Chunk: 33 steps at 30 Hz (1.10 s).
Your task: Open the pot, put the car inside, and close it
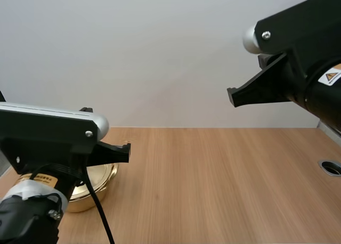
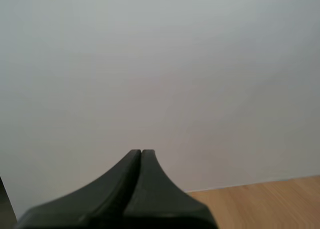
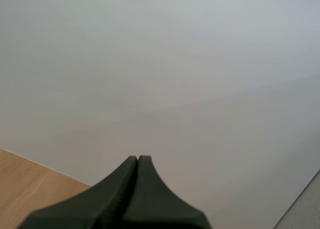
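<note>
The pot (image 1: 100, 184), a shiny gold one, sits at the near left of the wooden surface (image 1: 224, 185). The left arm covers most of it, so I cannot tell how its lid lies. The left pincer (image 2: 141, 152) is clenched on nothing, its two fingers pressed into one dark wedge. It hangs just above and beyond the pot, pointing toward the wall. The right pincer (image 3: 138, 159) is clenched and empty too, held high over the right side, well apart from the pot.

The step in hand looks like drawing the arms back to rest, with the job done. The left pincer is the nearer one to the pot. It should stay shut and go on back to its resting place. It should leave the lid alone, as the pot looks done with.
</note>
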Tool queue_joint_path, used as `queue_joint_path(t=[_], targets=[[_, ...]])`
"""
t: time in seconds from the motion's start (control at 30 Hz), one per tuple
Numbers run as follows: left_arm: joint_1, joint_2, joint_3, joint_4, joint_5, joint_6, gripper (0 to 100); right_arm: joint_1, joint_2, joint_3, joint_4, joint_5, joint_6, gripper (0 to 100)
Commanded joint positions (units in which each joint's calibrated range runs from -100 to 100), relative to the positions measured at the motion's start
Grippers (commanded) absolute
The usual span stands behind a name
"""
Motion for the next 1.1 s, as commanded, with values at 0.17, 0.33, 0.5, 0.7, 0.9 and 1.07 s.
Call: queue_joint_path(t=[0.17, 0.33, 0.5, 0.7, 0.9, 1.07], targets=[[-2.09, 0.0, 12.3, 10.0, -6.8, 2.3, 0, -0.4, -4.7, 8.7, 0.1, -2.2, 0.0, 0], [-2.63, 0.0, 12.8, 6.0, -7.1, 0.5, 0, -1.4, -5.9, 18.2, 0.4, -13.2, 0.0, 0], [-2.6, 0.0, 12.8, 6.1, -5.6, -7.6, 0, -1.7, -5.9, 23.5, -2.0, -16.9, 0.0, 0], [-2.6, 0.0, 14.5, 6.2, -2.5, -8.4, 0, -1.7, -5.9, 23.7, -2.3, -14.7, 0.0, 0], [-2.6, 0.0, 18.7, 6.2, -2.9, -9.8, 0, -1.7, -5.9, 23.7, -1.5, -5.5, 0.4, 0], [-2.6, 0.0, 18.8, 6.2, -3.6, -11.6, 0, -1.7, -6.8, 23.7, 1.5, 2.6, 0.4, 0]])
